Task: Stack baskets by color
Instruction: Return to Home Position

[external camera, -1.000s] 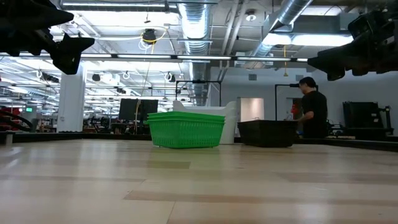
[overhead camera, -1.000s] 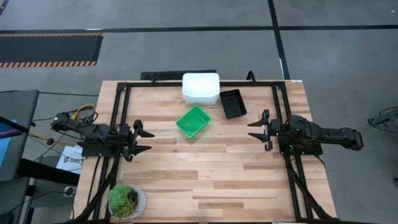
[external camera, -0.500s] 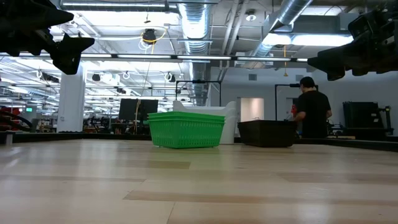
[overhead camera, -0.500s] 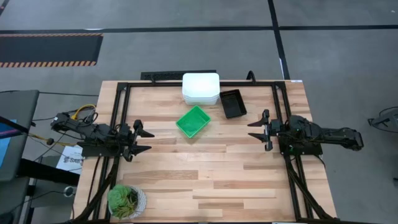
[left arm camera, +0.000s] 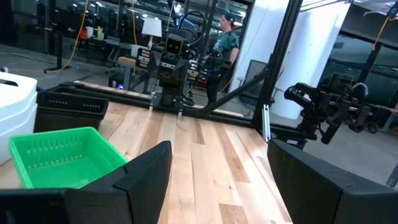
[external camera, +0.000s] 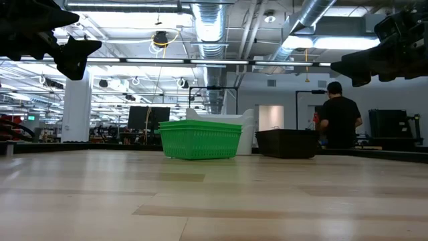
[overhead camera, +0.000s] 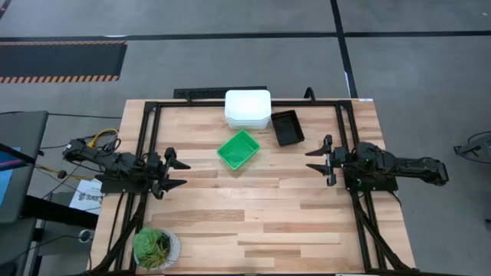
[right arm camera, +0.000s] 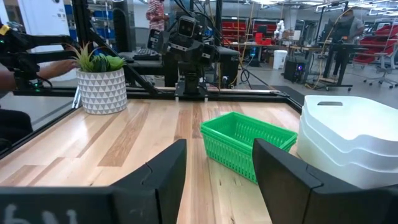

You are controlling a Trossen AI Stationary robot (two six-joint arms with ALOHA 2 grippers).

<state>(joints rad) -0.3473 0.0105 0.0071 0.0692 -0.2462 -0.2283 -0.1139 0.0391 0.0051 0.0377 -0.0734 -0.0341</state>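
A stack of white baskets [overhead camera: 248,110] stands at the table's far edge, with a black basket [overhead camera: 287,127] to its right and a bright green basket [overhead camera: 238,150] in front of it; all rest on their bottoms. My left gripper [overhead camera: 176,173] hovers open at the left side, pointing level toward the table's middle. My right gripper [overhead camera: 320,160] hovers open at the right side, facing it. Both are well clear of the baskets. The green basket [right arm camera: 247,143] and the white stack [right arm camera: 351,134] show in the right wrist view, the green one [left arm camera: 59,155] also in the left wrist view.
A potted green plant [overhead camera: 156,248] stands at the near left corner. A black frame [overhead camera: 245,102] runs around the table's left, far and right sides. The near half of the wooden top [overhead camera: 261,222] is bare. A person [external camera: 339,120] stands in the room beyond.
Both arms and all baskets have kept still. Only the person in the room beyond the table has shifted a little.
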